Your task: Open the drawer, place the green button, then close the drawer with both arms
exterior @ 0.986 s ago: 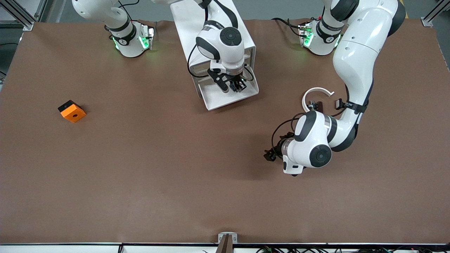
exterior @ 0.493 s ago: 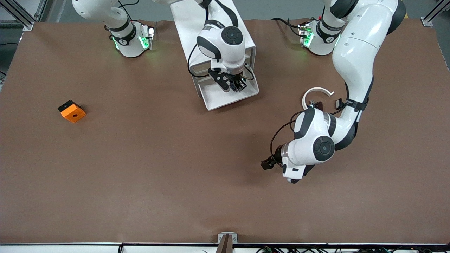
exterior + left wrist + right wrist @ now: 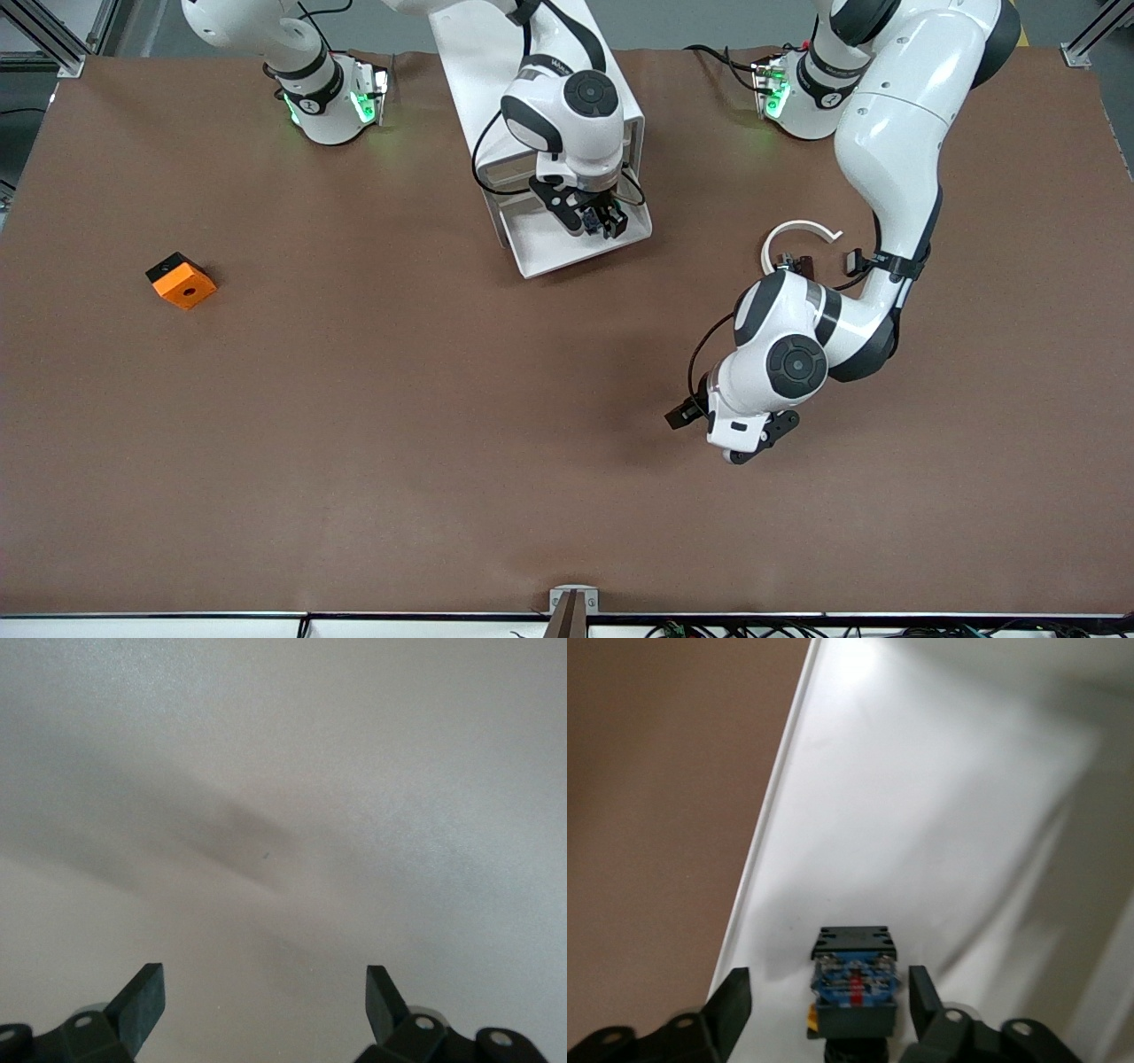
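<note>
The tall white cabinet (image 3: 496, 53) lies near the robots' bases, with one drawer (image 3: 549, 250) pulled out toward the front camera. My right gripper (image 3: 604, 221) hangs low in that drawer. In the right wrist view the button (image 3: 853, 979) rests on the white drawer floor (image 3: 921, 815), its bluish-grey base and black body showing. My right gripper (image 3: 827, 1005) is open, with a gap between each finger and the button. My left gripper (image 3: 753, 443) is open over bare table toward the left arm's end. The left wrist view shows nothing between the fingers of the left gripper (image 3: 263, 1001).
An orange block with a hole (image 3: 182, 280) sits toward the right arm's end. A white plastic arc (image 3: 797, 232) with a small dark brown clip (image 3: 802, 263) lies beside the left arm's forearm. The drawer's raised rim (image 3: 775, 806) runs close beside the right gripper.
The right gripper's fingers have opened and let go of the button, which now rests in the drawer. The left arm's wrist has turned and shifted a little over the table.
</note>
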Available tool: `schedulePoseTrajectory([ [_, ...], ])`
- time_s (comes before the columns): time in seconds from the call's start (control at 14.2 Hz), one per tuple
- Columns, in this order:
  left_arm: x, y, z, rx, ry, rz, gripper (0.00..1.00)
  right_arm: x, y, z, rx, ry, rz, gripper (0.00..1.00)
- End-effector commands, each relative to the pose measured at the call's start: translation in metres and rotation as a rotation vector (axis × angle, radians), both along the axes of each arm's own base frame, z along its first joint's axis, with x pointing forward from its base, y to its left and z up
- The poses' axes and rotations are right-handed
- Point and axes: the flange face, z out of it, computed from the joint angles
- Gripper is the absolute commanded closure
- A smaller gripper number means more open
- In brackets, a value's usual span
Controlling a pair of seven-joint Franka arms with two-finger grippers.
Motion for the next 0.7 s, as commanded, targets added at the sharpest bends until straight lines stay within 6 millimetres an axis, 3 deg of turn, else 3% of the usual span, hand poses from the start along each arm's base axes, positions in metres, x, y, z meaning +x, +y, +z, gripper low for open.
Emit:
schedulePoseTrajectory([
  [0.0,-0.002,-0.003,0.003,0.011,-0.025,-0.029,0.0,-0.013,0.01,-0.022,-0.031,-0.006,0.038,0.0],
  [0.42,-0.019,-0.031,-0.001,0.001,-0.005,-0.069,0.0,0.041,0.003,0.036,-0.083,0.032,0.111,0.0],
  [0.63,-0.022,-0.035,-0.001,0.003,0.001,-0.07,0.0,0.058,-0.002,0.051,-0.082,0.039,0.112,0.0],
])
